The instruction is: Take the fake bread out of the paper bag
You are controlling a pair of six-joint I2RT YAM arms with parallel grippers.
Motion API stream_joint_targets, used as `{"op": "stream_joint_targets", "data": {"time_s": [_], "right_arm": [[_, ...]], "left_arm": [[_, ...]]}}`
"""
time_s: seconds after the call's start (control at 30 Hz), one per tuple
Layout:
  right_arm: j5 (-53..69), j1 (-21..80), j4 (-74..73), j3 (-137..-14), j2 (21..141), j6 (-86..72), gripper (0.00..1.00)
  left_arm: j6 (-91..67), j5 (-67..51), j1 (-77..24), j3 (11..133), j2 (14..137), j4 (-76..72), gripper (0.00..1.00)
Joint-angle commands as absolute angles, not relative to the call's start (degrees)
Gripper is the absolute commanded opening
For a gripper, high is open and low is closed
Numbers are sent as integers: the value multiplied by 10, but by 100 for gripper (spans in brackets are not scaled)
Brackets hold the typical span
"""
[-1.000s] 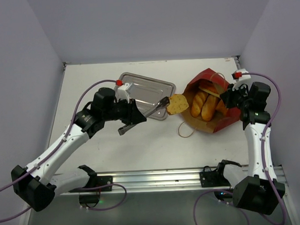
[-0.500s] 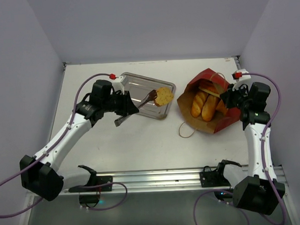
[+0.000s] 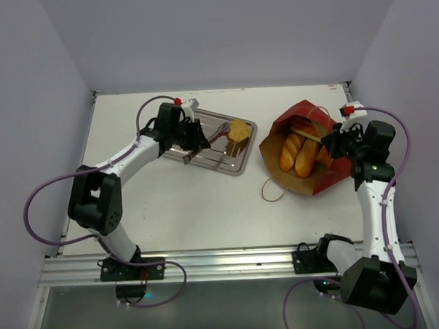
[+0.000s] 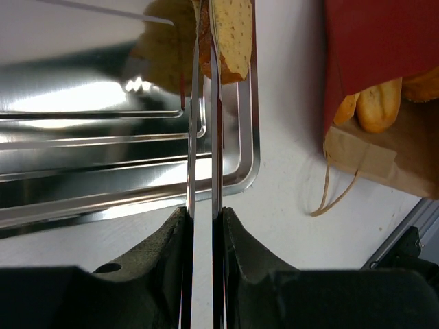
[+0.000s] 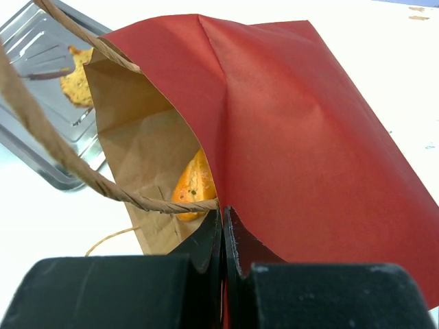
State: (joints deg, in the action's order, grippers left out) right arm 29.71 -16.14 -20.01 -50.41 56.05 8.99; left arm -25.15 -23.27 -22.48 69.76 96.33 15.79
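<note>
The dark-red paper bag (image 3: 331, 176) lies on its side at the right with its mouth facing left, and two golden baguette-like loaves (image 3: 298, 154) show inside. My right gripper (image 3: 335, 141) is shut on the bag's upper rim (image 5: 309, 123), and an orange loaf (image 5: 195, 188) shows inside. My left gripper (image 3: 195, 136) is shut on metal tongs (image 3: 220, 139). The tongs (image 4: 204, 137) pinch a toast slice (image 3: 238, 129) over the right end of the steel tray (image 3: 230, 164). The slice also shows in the left wrist view (image 4: 230, 41).
The steel tray (image 4: 103, 137) sits left of the bag on the white table. A twine loop handle (image 3: 271, 190) lies on the table in front of the bag's mouth; another handle (image 5: 68, 171) crosses the right wrist view. Walls close in on three sides.
My left arm has carried the toast slice in the tongs from beside the bag's mouth leftward and back over the tray. The right arm and bag have not moved.
</note>
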Motion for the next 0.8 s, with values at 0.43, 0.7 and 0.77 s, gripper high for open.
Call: {"op": "stream_joint_targets", "data": {"time_s": [0.43,0.7,0.77], "right_arm": [[299,-162,-183,-496,556,86,0],[300,-162,-182,-495,555,86,0],[301,-161,-182,-495,555,85,0]], "left_arm": [[-250,-274,-199,746,1045,101,10],[-249,-267,-193,708,1008,98,29],[-249,-272,-193,702,1000,98,33]]}}
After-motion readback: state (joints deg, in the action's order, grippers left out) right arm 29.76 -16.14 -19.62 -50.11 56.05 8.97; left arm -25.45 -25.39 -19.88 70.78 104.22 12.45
